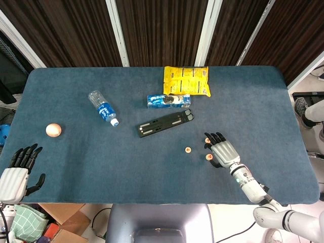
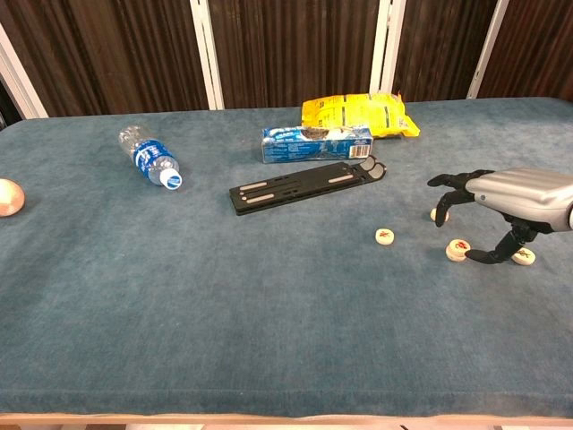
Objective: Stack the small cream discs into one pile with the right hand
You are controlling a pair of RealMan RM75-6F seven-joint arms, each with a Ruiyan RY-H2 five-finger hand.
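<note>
Several small cream discs with red marks lie on the blue table at the right. One disc (image 2: pixel 384 236) sits alone, and another (image 2: pixel 438 215) shows just behind my right hand's fingertips. A disc rests on top of another as a low pile (image 2: pixel 457 248), also seen as the pile (image 1: pixel 207 157) in the head view. A further disc (image 2: pixel 523 257) lies beside the thumb. My right hand (image 2: pixel 508 191) is down at the table by the pile with fingers spread and lifted, holding nothing. My left hand (image 1: pixel 15 172) hangs open off the table's near left corner.
A black flat bar (image 1: pixel 166 123), a blue box (image 1: pixel 169 100) and a yellow snack bag (image 1: pixel 186 81) lie beyond the discs. A water bottle (image 1: pixel 103 108) and an orange ball (image 1: pixel 53 130) are on the left half.
</note>
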